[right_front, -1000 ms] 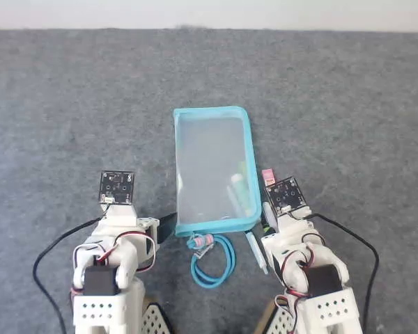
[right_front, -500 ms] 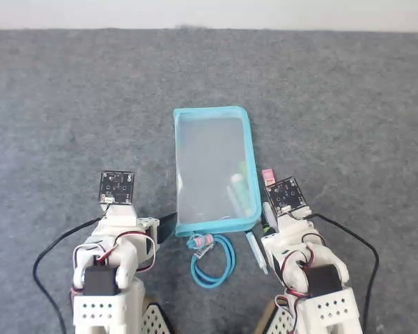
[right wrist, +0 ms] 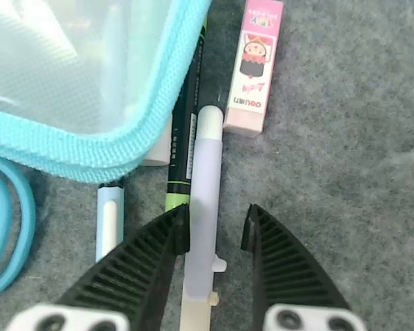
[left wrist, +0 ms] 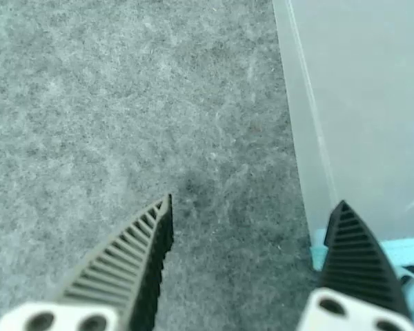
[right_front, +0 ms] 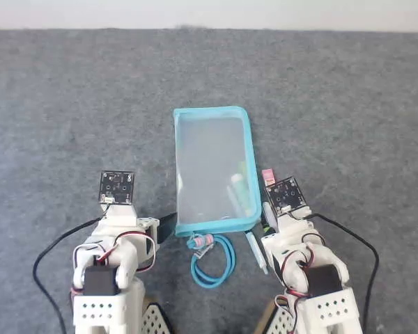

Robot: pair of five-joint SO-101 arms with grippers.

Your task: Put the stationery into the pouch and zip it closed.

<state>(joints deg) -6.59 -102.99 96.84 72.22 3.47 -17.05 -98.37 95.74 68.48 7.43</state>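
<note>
The translucent pouch (right_front: 212,170) with teal trim lies flat mid-table; some greenish items (right_front: 241,191) show inside it. Beside its edge lie a pink eraser (right wrist: 254,65), a black-and-green marker (right wrist: 186,158), a pale lavender pen (right wrist: 205,179) and a light-blue pen (right wrist: 109,221). My right gripper (right wrist: 217,210) is low over the lavender pen, its jaws narrowly open and astride it, with a gap on one side. My left gripper (left wrist: 255,203) stands open over bare mat at the pouch's (left wrist: 359,103) near left corner, one fingertip (left wrist: 343,214) at the teal edge.
A blue cord loop (right_front: 212,261) with a small pink charm lies on the grey mat just in front of the pouch, between the two arm bases. Open mat (right_front: 70,104) stretches left, right and behind the pouch.
</note>
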